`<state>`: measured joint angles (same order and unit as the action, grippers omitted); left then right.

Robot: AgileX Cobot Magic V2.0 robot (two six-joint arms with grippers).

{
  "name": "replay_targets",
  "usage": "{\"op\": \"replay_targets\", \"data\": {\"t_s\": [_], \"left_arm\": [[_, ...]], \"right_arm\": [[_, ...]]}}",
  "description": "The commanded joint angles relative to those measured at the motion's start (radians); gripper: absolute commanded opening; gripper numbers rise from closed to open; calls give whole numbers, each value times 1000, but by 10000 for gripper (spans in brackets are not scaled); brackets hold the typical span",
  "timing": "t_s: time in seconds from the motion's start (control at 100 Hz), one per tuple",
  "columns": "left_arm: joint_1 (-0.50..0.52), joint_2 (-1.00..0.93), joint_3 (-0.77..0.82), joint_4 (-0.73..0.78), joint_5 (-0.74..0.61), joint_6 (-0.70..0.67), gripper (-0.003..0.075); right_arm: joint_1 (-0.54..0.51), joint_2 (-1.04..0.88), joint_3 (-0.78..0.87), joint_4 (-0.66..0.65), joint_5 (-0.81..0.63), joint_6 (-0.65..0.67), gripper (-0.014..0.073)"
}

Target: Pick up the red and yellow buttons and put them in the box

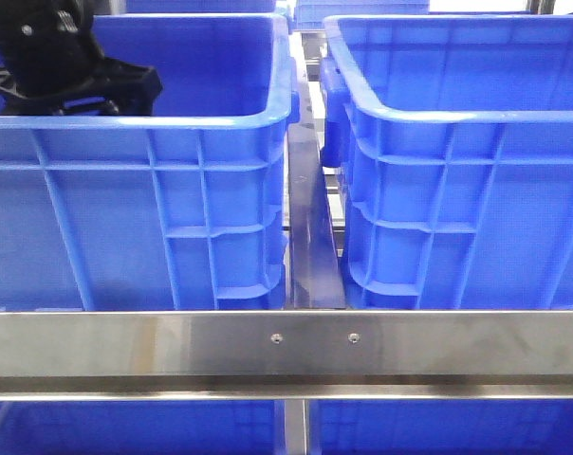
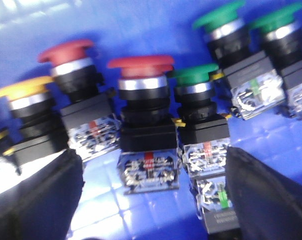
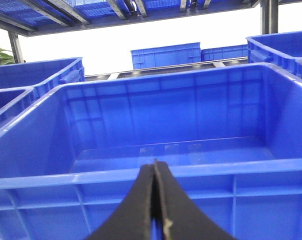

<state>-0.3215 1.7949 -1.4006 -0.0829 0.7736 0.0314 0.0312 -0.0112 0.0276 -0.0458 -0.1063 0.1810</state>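
Observation:
In the left wrist view, a red-capped button on a black and clear switch block lies just ahead of my open left gripper, in line with the gap between its black fingers. A second red button and a yellow button lie beside it on the blue crate floor. In the front view my left arm reaches down into the left crate. My right gripper is shut and empty, outside the near wall of an empty blue box.
Three green-capped buttons lie close to the red ones. A green-marked block touches the right-hand finger. In front the two crates stand side by side behind a steel rail. More crates stand behind.

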Motion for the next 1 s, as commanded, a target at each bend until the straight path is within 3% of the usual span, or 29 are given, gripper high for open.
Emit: {"op": "replay_targets", "data": {"t_s": [0.0, 0.38, 0.5, 0.62, 0.73, 0.99], "left_arm": [[-9, -28, -35, -9, -50, 8, 546], [-9, 16, -35, 8, -85, 8, 535], [-9, 16, -35, 8, -85, 8, 391], [-9, 14, -35, 8, -79, 8, 155], [-9, -2, -35, 8, -79, 8, -11], [-29, -130, -35, 8, -71, 8, -19]], "right_arm": [[-2, -24, -20, -6, -83, -2, -68], [-2, -24, -20, -6, -83, -2, -68], [-2, -24, -20, -6, -83, -2, -68], [-2, -24, -20, -6, -83, -2, -68], [-2, -24, -20, -6, -83, -2, -68], [-2, -24, -20, -6, -83, -2, -68]]}}
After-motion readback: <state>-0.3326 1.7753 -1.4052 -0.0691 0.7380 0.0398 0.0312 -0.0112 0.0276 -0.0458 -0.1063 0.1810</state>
